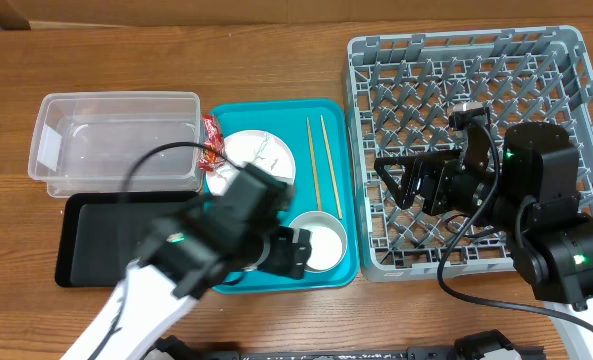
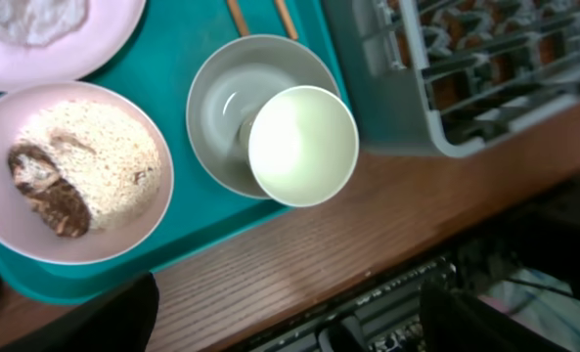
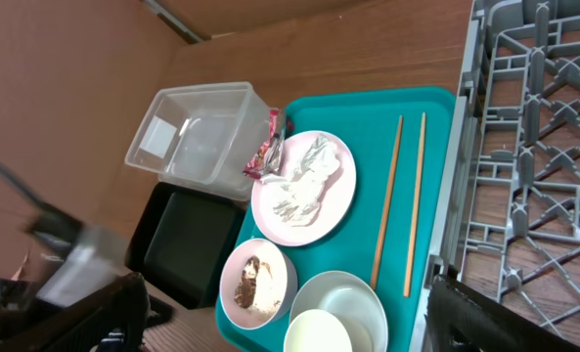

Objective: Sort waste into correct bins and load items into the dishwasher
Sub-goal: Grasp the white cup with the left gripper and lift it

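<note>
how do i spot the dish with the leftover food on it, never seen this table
Find the teal tray beside the grey dish rack. At its robot-side edge sits a small pinkish plate, left of the grey bowl. It alone carries whitish rice-like scraps with brown bits; the larger plate holds a crumpled napkin.

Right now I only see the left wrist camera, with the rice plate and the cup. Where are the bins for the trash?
Observer: The clear tub sits left of the teal tray, with the black tray beside it, nearer the robot.
Operator: Is there other trash?
Observer: A red wrapper lies at the teal tray's left edge, by the big plate.
Operator: Where's the other arm?
Observer: The right tool hangs open over the dish rack.
</note>
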Controlling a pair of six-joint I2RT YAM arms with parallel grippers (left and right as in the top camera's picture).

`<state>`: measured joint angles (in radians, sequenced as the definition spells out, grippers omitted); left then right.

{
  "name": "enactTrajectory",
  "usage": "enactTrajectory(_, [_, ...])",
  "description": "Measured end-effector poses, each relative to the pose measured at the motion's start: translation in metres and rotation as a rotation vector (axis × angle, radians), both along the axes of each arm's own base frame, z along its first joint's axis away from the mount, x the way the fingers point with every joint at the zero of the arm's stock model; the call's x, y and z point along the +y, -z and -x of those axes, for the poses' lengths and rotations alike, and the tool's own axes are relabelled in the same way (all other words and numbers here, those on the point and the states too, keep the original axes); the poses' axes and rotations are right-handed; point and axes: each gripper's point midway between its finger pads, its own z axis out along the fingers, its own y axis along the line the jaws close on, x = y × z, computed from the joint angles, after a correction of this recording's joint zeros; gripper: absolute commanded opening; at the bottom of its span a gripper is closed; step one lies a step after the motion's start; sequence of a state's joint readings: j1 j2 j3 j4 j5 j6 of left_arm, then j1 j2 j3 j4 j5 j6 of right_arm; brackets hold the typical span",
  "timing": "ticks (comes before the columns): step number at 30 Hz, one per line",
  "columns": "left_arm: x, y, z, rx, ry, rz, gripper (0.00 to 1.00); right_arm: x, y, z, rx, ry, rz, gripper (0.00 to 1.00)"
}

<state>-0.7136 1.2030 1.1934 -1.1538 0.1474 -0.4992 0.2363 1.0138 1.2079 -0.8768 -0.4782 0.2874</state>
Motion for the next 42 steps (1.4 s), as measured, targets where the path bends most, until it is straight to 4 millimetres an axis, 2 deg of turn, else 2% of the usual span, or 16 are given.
enactTrajectory(5, [-0.024, 0.044, -0.014, 0.02, 0.001, -0.114, 0.62, 0.001, 0.0, 0.0, 0.001, -0.004, -0.003, 0.91])
enactTrajectory(9, [-0.03, 0.077, -0.023, 0.065, -0.009, -0.193, 0.59, 0.001, 0.0, 0.001, 0.005, -0.004, -0.002, 0.91])
enactTrajectory(13, [-0.03, 0.099, -0.026, 0.102, -0.016, -0.247, 0.59, 0.0, 0.004, 0.003, 0.022, -0.004, 0.002, 0.91])
enactTrajectory(15, [-0.03, 0.105, -0.027, 0.113, -0.015, -0.261, 0.59, 0.0, 0.005, 0.004, 0.03, -0.003, 0.004, 0.91])
enactTrajectory(17, [-0.031, 0.11, -0.029, 0.115, -0.017, -0.271, 0.51, 0.0, 0.006, 0.005, 0.033, -0.004, 0.004, 0.91])
enactTrajectory(18, [-0.031, 0.113, -0.031, 0.112, -0.021, -0.276, 0.44, 0.0, 0.006, 0.005, 0.033, -0.004, 0.004, 0.91])
enactTrajectory(19, [-0.031, 0.115, -0.033, 0.111, -0.03, -0.283, 0.32, 0.0, 0.006, 0.005, 0.033, -0.004, 0.004, 0.91])
enactTrajectory(20, [-0.03, 0.117, -0.034, 0.11, -0.032, -0.291, 0.15, 0.0, 0.006, 0.005, 0.034, -0.004, 0.005, 0.91])
enactTrajectory(21, [-0.029, 0.119, -0.034, 0.11, -0.031, -0.3, 0.04, 0.0, 0.006, 0.005, 0.034, -0.004, 0.004, 0.91])
enactTrajectory(28, [-0.019, 0.123, -0.031, 0.141, -0.042, -0.339, 0.04, -0.001, 0.008, 0.006, 0.044, -0.004, 0.007, 0.91])
enactTrajectory(30, [-0.01, 0.118, -0.03, 0.166, -0.061, -0.348, 0.04, -0.001, 0.008, 0.006, 0.044, -0.004, 0.007, 0.93])
enactTrajectory(31, [-0.005, 0.11, -0.032, 0.177, -0.077, -0.341, 0.04, -0.001, 0.008, 0.006, 0.045, -0.003, 0.006, 1.0])
enactTrajectory(33, [0.002, 0.09, -0.037, 0.178, -0.109, -0.298, 0.04, -0.001, 0.008, 0.006, 0.045, -0.002, 0.005, 1.0])
enactTrajectory(37, [0.018, 0.025, -0.058, 0.091, -0.182, -0.108, 0.04, 0.0, 0.007, 0.007, 0.044, -0.006, 0.005, 1.0])
enactTrajectory(40, [0.045, -0.028, -0.07, 0.004, -0.25, 0.093, 0.04, 0.001, 0.006, 0.007, 0.041, -0.015, -0.002, 0.98])
enactTrajectory(42, [0.058, -0.051, -0.07, -0.014, -0.254, 0.227, 0.04, 0.007, -0.002, 0.006, 0.013, -0.044, -0.032, 0.95])
